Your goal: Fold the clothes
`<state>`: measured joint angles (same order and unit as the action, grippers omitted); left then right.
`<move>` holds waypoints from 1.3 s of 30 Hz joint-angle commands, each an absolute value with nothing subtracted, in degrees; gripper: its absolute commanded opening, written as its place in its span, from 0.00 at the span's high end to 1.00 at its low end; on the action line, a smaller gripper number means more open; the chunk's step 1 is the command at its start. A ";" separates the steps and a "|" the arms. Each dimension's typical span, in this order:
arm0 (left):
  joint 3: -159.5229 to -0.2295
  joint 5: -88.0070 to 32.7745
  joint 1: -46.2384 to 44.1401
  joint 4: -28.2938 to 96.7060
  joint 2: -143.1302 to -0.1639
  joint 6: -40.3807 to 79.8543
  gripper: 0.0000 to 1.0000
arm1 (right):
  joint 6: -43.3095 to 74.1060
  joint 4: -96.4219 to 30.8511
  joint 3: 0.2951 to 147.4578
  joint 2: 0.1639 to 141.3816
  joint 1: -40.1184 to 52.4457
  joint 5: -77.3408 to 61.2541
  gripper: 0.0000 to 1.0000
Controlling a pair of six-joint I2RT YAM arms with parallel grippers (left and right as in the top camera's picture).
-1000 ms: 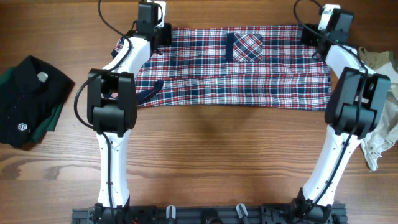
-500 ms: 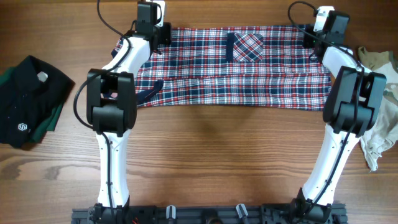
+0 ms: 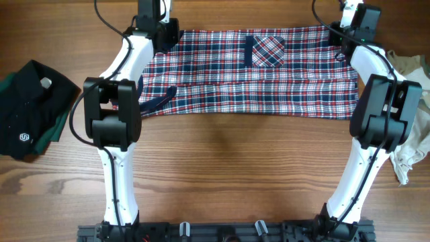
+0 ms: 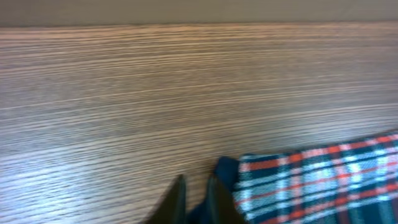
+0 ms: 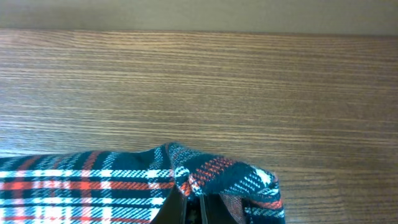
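We judge the step in hand to be gripping the far edge for a first fold. The plaid shirt (image 3: 255, 70) lies flat on the far half of the tabletop (image 3: 222, 154), its long axis running left to right and its chest pocket (image 3: 269, 50) near the far edge. The left end effector (image 4: 194, 200) is clenched on the navy trim at the far-left corner. The right end effector (image 5: 198, 210) is clenched on bunched plaid at the far-right corner. Next, both should lift together and carry that edge towards the near hem, keeping it level.
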<state>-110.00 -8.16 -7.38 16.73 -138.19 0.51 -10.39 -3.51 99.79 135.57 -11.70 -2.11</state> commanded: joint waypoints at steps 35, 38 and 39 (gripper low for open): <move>-110.28 -9.34 -7.60 23.64 -134.13 -14.52 0.92 | -12.01 -9.93 100.07 128.62 -11.44 -1.52 0.96; -110.28 -9.37 -7.60 25.85 -133.36 -14.44 0.95 | -12.05 -13.41 100.07 125.16 -11.42 -1.56 0.95; -110.28 -9.34 -7.60 26.41 -132.86 -14.17 0.94 | -12.10 -14.76 100.07 124.44 -11.42 -2.46 0.96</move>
